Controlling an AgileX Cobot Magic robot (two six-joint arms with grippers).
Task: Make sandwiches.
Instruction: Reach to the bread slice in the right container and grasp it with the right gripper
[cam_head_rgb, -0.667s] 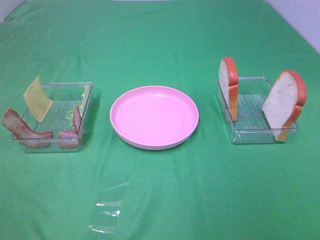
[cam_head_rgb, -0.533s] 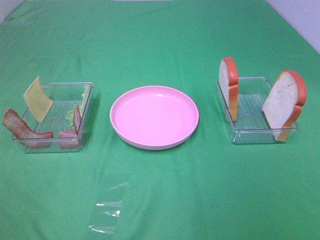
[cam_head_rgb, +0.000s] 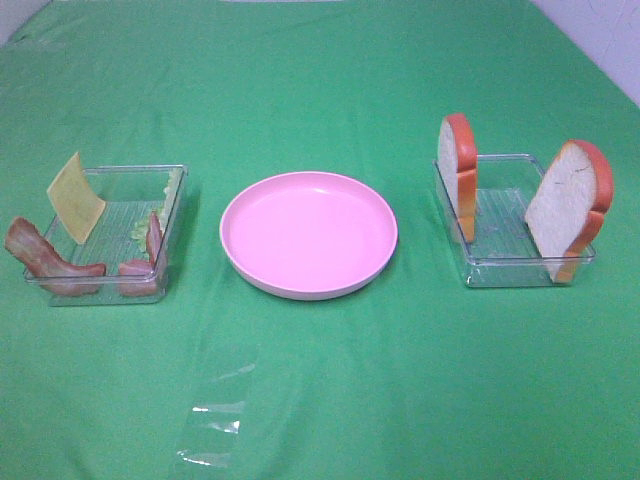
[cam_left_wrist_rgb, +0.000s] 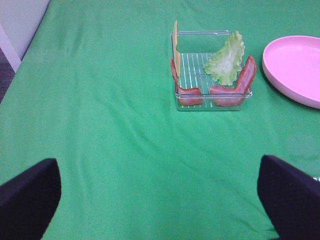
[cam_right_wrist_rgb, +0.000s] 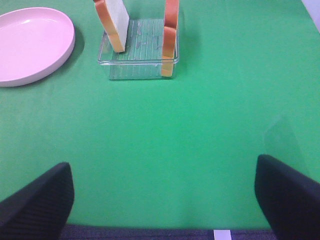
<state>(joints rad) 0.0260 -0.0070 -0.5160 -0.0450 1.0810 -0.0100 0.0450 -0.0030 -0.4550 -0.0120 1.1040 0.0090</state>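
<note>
No sandwiches are in view; the parts lie apart. Two white bread slices (cam_head_rgb: 457, 170) (cam_head_rgb: 568, 205) with orange-red crust stand upright in the right clear tray (cam_head_rgb: 510, 275). The left clear tray (cam_head_rgb: 140, 170) holds a yellow cheese square (cam_head_rgb: 75, 198), bacon strips (cam_head_rgb: 45, 262) and pale green lettuce (cam_left_wrist_rgb: 226, 59). Between the trays sits the round pink plate (cam_head_rgb: 308, 232) with nothing on it. My left gripper (cam_left_wrist_rgb: 160, 205) hangs open well short of the left tray. The right gripper (cam_right_wrist_rgb: 162, 202) is open too, well back from the bread tray. Neither arm shows in the high view.
A green cloth covers the table. A clear plastic sheet (cam_head_rgb: 215, 420) lies on it in front of the plate, towards the left. The table's near edge (cam_right_wrist_rgb: 150, 232) shows under the right gripper.
</note>
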